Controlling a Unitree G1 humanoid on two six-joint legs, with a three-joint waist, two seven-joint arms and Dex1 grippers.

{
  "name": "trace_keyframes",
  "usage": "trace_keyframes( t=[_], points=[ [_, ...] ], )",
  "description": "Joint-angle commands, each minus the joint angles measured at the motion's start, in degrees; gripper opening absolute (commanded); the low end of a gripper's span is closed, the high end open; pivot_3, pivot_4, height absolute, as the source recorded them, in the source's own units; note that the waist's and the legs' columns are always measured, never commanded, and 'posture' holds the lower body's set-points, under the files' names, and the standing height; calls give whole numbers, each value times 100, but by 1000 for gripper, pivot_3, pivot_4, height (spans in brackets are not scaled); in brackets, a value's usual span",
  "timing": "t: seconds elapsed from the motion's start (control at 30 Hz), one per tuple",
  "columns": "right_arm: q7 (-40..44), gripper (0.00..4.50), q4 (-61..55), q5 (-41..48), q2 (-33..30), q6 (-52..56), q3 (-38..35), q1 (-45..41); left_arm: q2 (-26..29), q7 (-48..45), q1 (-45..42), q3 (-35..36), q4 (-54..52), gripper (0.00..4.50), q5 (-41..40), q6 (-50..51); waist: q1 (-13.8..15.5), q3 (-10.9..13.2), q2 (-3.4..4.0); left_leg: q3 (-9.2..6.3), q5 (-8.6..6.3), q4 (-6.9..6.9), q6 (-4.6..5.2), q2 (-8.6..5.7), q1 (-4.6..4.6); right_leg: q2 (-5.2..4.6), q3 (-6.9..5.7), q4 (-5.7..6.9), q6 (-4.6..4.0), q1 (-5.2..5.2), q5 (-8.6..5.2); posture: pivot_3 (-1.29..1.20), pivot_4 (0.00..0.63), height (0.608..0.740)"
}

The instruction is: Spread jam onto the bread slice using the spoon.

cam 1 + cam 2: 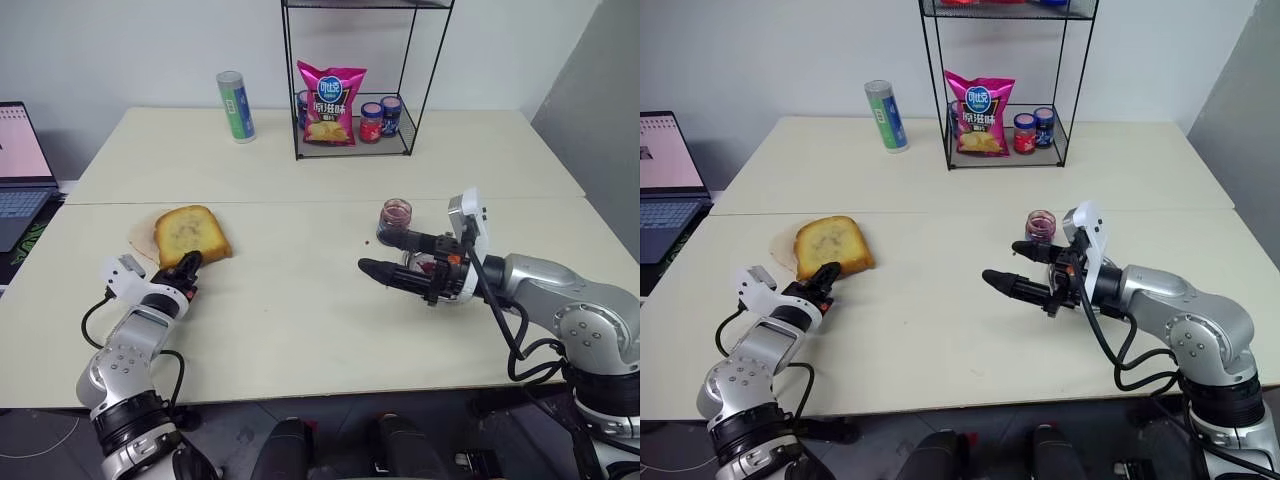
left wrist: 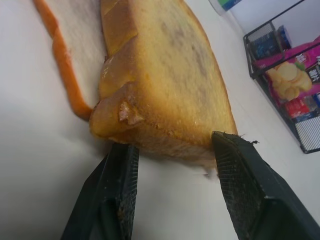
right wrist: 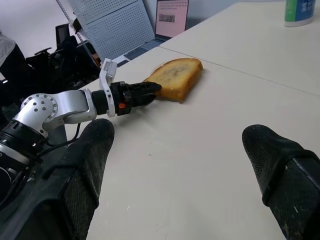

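Observation:
The bread slice (image 1: 190,235), thick golden toast with a brown crust, lies flat at the table's left on a thinner pale slice (image 2: 75,30). My left gripper (image 1: 189,266) is low on the table, open, with its fingertips at the slice's near edge, one at each side of that edge (image 2: 165,75). My right gripper (image 1: 378,253) hovers at the right, pointing left toward the bread, open wide with nothing between its fingers (image 3: 95,150). Just behind it stands an open glass jar (image 1: 396,213) holding dark red jam. The spoon is hidden.
A black wire shelf (image 1: 420,100) at the back holds a pink chip bag (image 1: 331,103) and small lidded jars (image 1: 381,119). A green can (image 1: 236,105) stands to its left. A laptop (image 1: 20,170) sits at the far left edge.

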Motion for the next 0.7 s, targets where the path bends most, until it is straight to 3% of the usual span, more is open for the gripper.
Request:
trace_keyframes(
  t=[0.03,0.2,0.33,0.63,0.7],
  points=[
    [81,4500,-66,-17,-47,-64,-73,-126,-89,49,13,20,-32,1904,-170,-112,-3,0,0,2,0,0,0,0,0,0,1,0,0,-1,0,0,150,740],
    [88,4500,-75,-29,-38,-82,-80,-102,-145,183,-49,166,-105,640,-388,-205,-8,0,0,1,0,-1,0,1,-2,-1,4,-1,0,-2,0,0,150,740],
    [117,4500,-52,-62,-8,-97,-69,-101,-137,250,-63,122,-177,28,-507,-223,-11,0,0,0,0,-1,0,2,-2,0,3,-1,0,-3,0,0,150,740],
    [146,4500,-69,-144,24,-135,-122,9,-202,378,76,-226,-1032,28,-1023,103,-9,1,-1,-1,0,-1,0,2,-6,0,3,-3,0,-4,0,0,150,740],
    [140,4500,-102,-128,4,-129,-159,60,-129,287,170,-476,-1440,28,-1468,554,-9,1,-1,-1,0,-1,0,1,-7,0,3,-3,0,-4,0,0,150,740]
  ],
)
